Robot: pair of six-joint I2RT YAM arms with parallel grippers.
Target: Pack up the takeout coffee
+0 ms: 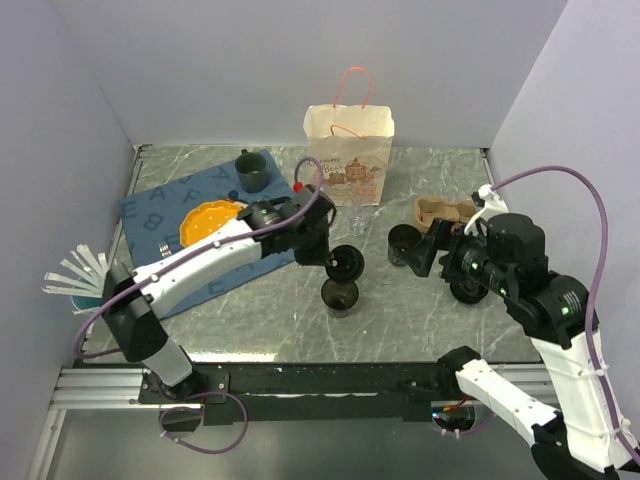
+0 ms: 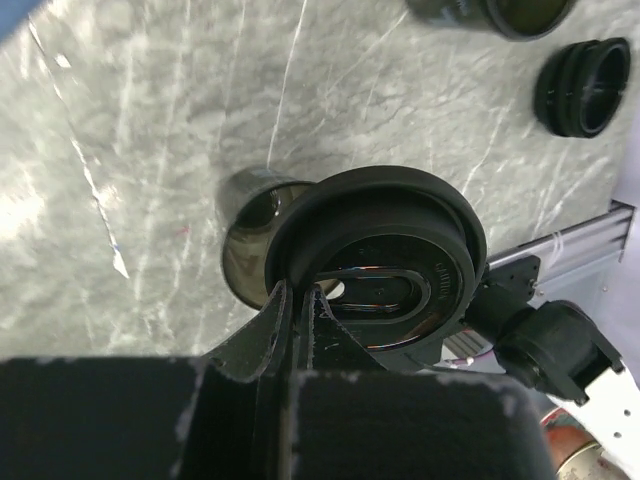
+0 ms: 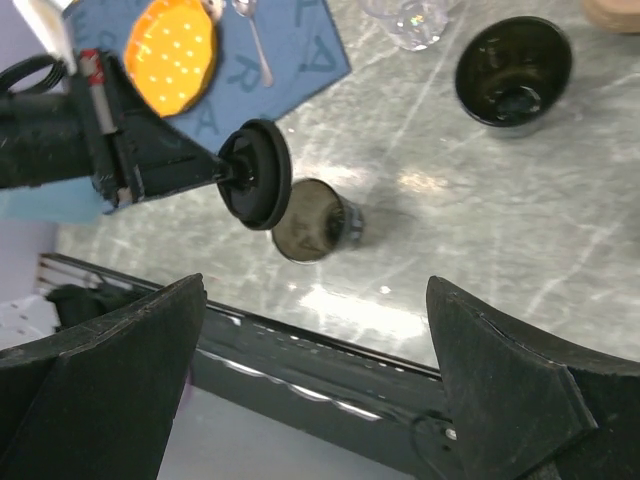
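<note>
My left gripper [image 2: 295, 297] is shut on the rim of a round black lid [image 2: 385, 255], holding it tilted just above an open dark cup [image 2: 252, 238] that stands near the table's front. From above, the lid [image 1: 346, 264] hangs just over that cup [image 1: 339, 297]. A second open cup [image 1: 404, 244] stands to the right, beside my right gripper [image 1: 428, 254]. The right gripper [image 3: 315, 350] is open with nothing between its fingers. Another black lid [image 2: 583, 85] lies on the table past the second cup. The brown pulp tray [image 1: 443, 211] sits at the back right.
A paper bag [image 1: 349, 153] with pink handles stands at the back centre, with a clear glass [image 1: 358, 224] in front of it. The blue mat [image 1: 165, 210] on the left carries an orange plate [image 1: 208, 222], a spoon [image 3: 250, 30] and a dark green mug [image 1: 250, 170].
</note>
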